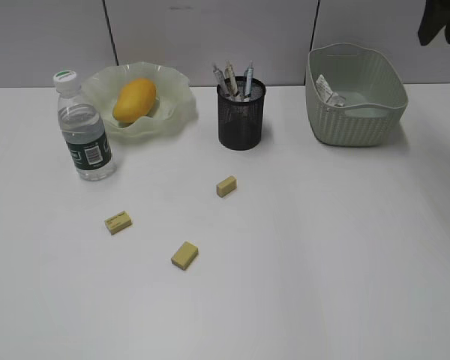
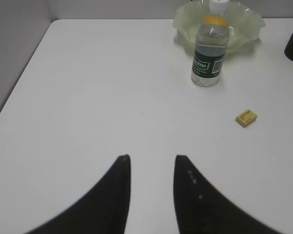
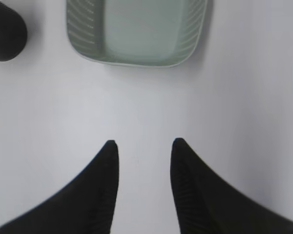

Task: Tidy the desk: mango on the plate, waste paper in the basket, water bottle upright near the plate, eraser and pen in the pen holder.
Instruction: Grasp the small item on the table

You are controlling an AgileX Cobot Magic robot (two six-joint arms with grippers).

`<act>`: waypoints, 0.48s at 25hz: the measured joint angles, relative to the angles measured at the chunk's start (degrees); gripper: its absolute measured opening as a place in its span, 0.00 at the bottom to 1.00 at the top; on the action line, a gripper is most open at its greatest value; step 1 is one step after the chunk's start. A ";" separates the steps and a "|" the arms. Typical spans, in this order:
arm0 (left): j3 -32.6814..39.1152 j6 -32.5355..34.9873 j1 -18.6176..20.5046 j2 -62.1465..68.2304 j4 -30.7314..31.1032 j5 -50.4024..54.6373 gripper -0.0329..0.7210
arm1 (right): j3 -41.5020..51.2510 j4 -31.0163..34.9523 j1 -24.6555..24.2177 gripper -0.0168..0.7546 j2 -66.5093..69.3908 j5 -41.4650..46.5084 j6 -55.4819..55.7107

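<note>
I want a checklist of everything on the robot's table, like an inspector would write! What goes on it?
Surface: white desk, plain and flat.
Mango: mango lies on the plate.
Water bottle: water bottle stands upright in front of the plate, white cap on.
Pen holder: pen holder stands upright with pens in it.
Basket: basket holds the waste paper.
Erasers: three erasers still loose on the desk.
Clutter: nothing seen.
Grippers: left gripper and right gripper both open and empty, above bare desk.
Cables: nothing seen.
Surroundings: grey wall panels behind the desk.
</note>
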 joint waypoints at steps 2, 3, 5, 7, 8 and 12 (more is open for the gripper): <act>0.00 0.00 0.00 0.00 0.00 0.00 0.36 | 0.00 -0.86 -0.63 0.41 0.00 0.00 0.00; 0.00 0.00 0.00 0.00 0.00 0.00 0.36 | 0.00 -1.67 -0.76 0.41 0.00 0.00 0.00; 0.00 0.00 0.00 0.00 0.00 0.00 0.36 | 0.00 -3.24 -0.81 0.41 0.00 0.00 0.00; 0.00 0.00 0.00 0.00 0.00 0.00 0.36 | 0.00 -3.62 -0.81 0.43 0.00 0.00 0.00; 0.00 0.00 0.00 0.00 0.00 0.00 0.36 | 0.00 -3.62 -0.81 0.45 0.00 0.06 0.00; 0.00 0.00 0.00 0.00 0.00 0.00 0.36 | 0.00 -2.90 -0.81 0.62 0.00 0.11 0.44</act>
